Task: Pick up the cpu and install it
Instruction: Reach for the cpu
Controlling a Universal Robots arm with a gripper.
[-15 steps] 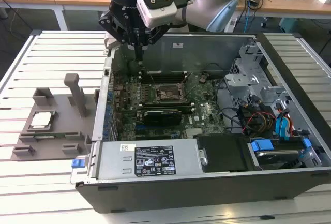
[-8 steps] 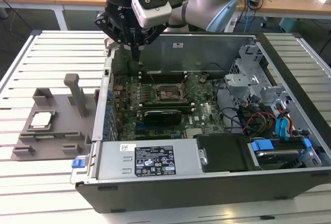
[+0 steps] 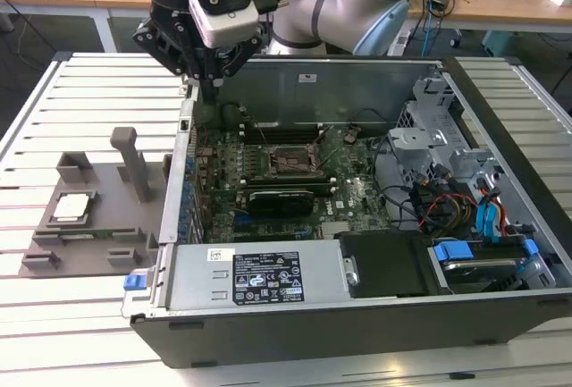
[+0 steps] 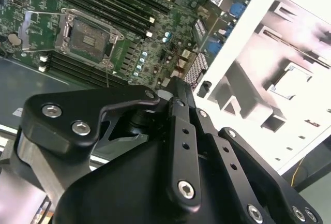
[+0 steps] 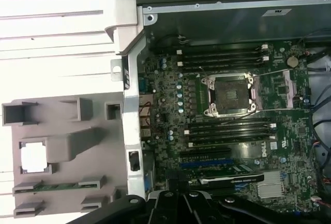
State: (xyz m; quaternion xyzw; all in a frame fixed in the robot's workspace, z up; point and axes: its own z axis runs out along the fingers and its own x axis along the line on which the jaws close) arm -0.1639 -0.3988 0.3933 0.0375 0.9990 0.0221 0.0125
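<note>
Where the gripper (image 3: pixel 207 92) hangs: upper left of the exterior view, above the far corner of the open computer case (image 3: pixel 357 320) and clear of the board inside.
Pincer: pressed together, its black links narrowing to a single tip, with nothing pinched (judged from the exterior view).
Cpu (image 3: pixel 71 206): flat in a square recess of the grey holder tray (image 3: pixel 107 177), at the exterior view's left, well apart from the gripper. In the first wrist view the cpu (image 5: pixel 34 158) reads as a pale square in that recess.
Holder tray: on the white slatted table (image 3: pixel 89 92), just beside the case's side wall.
Socket (image 3: pixel 290 162): middle of the green motherboard (image 3: pixel 357 199). Its dark contact field is exposed in both wrist views (image 5: pixel 230 94) (image 4: pixel 88 38).
</note>
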